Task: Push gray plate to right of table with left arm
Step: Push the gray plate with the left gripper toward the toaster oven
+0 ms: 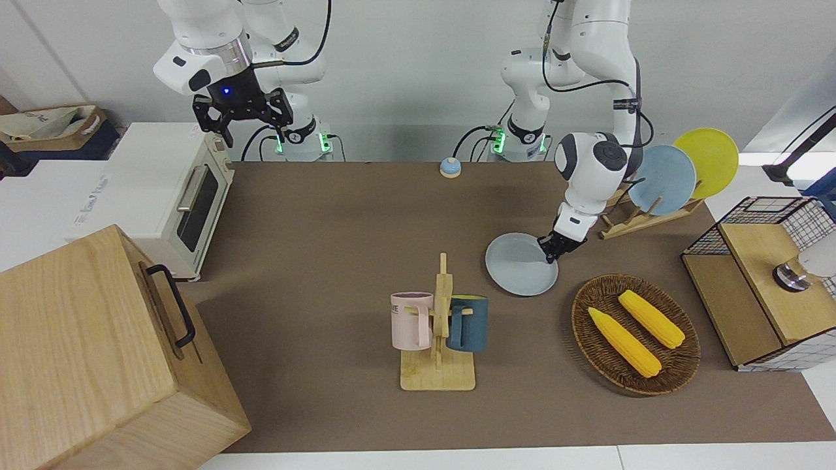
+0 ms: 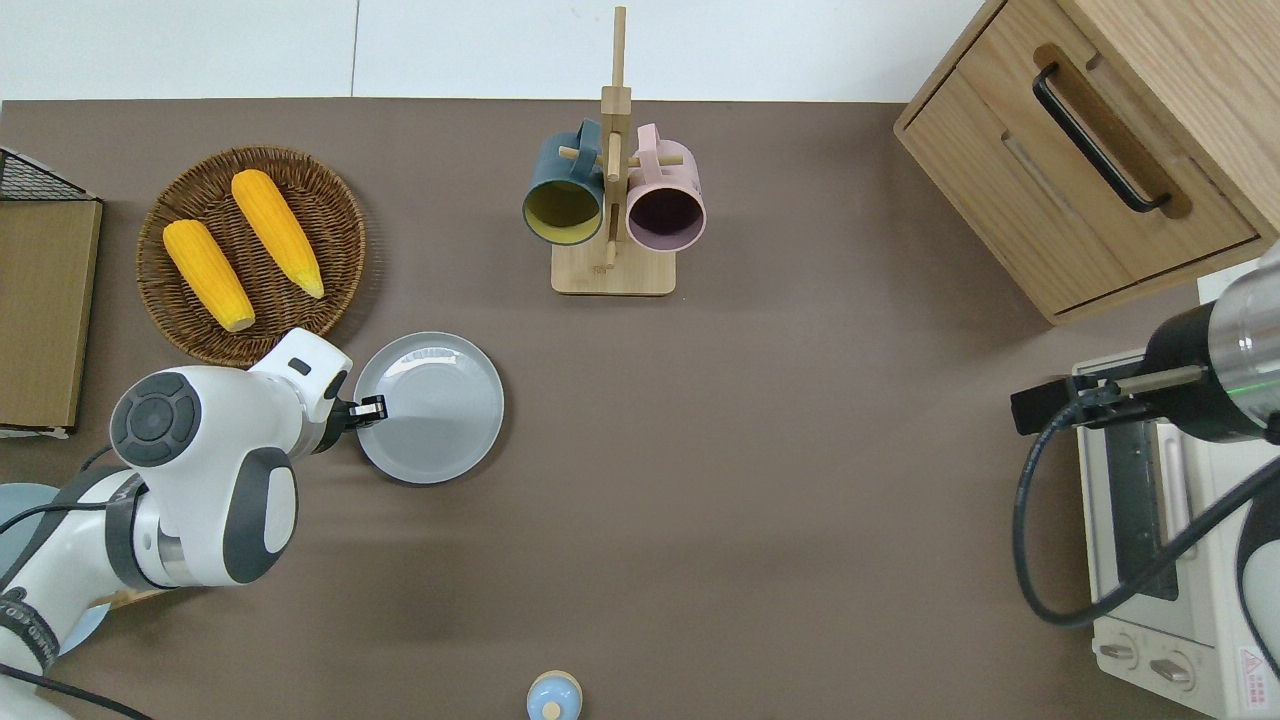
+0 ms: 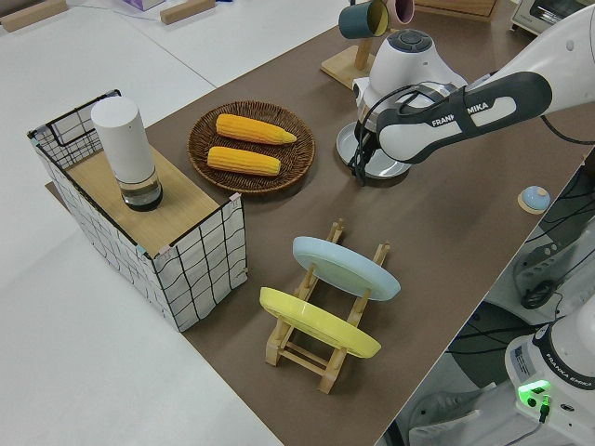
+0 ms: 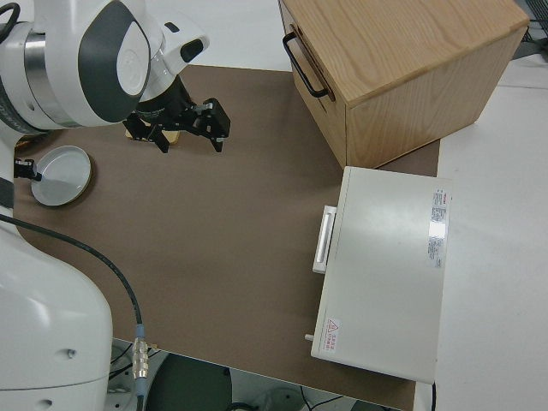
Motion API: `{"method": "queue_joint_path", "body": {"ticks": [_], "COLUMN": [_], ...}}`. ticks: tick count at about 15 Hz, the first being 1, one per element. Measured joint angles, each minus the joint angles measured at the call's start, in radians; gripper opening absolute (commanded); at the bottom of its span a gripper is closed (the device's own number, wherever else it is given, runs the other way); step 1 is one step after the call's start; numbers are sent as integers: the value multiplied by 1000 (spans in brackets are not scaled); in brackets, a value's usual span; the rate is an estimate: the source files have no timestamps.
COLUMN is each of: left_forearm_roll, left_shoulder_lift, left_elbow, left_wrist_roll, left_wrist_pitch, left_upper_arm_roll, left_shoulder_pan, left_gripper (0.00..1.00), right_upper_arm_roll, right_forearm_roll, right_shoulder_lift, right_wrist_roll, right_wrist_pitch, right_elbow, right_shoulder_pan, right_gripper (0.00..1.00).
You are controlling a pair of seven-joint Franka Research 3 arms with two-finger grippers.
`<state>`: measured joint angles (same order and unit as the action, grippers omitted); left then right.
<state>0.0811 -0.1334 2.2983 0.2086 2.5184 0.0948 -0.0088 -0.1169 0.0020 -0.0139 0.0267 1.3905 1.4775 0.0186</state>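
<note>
The gray plate lies flat on the brown table, near the left arm's end. My left gripper is shut and points down. Its tips sit just inside the plate's rim, on the side toward the left arm's end of the table. The plate's rim is held. The right gripper is parked with its fingers open.
A wicker basket with two corn cobs lies just farther from the robots than the plate. A mug rack holds a blue and a pink mug mid-table. A dish rack holds blue and yellow plates. A toaster oven and wooden cabinet stand at the right arm's end.
</note>
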Motion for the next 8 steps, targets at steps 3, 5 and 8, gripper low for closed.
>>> {"method": "queue_joint_path", "body": {"ticks": [3,5,8], "left_forearm_roll": [1,2,2], "left_shoulder_lift": [1,4,4], "left_elbow": [0,0,1], "left_wrist_roll": [0,0,30], "left_wrist_pitch": [0,-1,-1], "left_upper_arm_roll": [1,1,12], "left_shoulder_pan": [0,0,0], "left_gripper": [0,0,0], "right_upper_arm_roll": [0,0,0], "right_forearm_roll": [0,0,0], "right_shoulder_lift": [0,0,0], "right_wrist_roll": [0,0,0], "right_wrist_pitch": [0,0,0], "right_elbow": [0,0,0], "right_shoulder_pan": [0,0,0], "right_gripper": [983,983,983]}}
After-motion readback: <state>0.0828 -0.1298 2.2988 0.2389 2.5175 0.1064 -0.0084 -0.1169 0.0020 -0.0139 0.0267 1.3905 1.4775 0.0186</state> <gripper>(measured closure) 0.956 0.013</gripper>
